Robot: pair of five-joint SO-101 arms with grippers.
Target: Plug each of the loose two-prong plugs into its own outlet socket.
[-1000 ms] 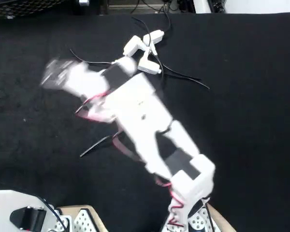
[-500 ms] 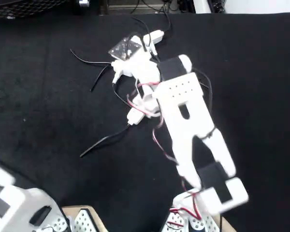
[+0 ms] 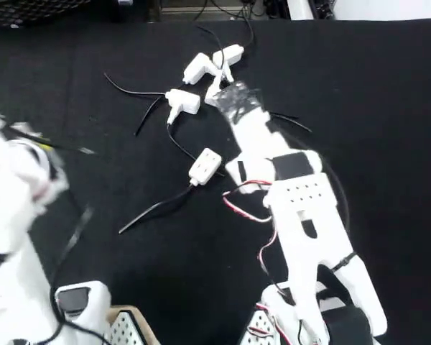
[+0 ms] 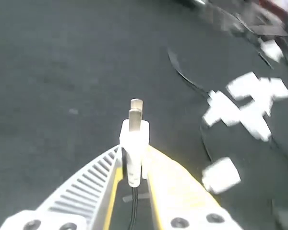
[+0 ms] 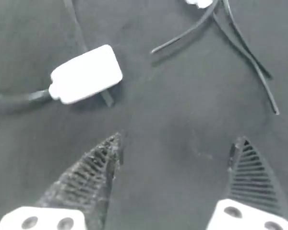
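On the left side of the black mat (image 3: 388, 86), the left gripper (image 4: 134, 160) is clamped on one two-prong plug (image 4: 134, 136), prongs pointing forward, well apart from the cluster of white connectors (image 3: 200, 68). The right gripper (image 5: 175, 153) hovers empty, jaws wide, near a white connector body (image 5: 86, 74). No plug can be confirmed as seated, so insertion appears to remain for all of them.

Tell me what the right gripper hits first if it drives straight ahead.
Probably bare black mat: the open right gripper points down at it. The white connector block lies ahead of one finger and might get clipped; depth is unclear.
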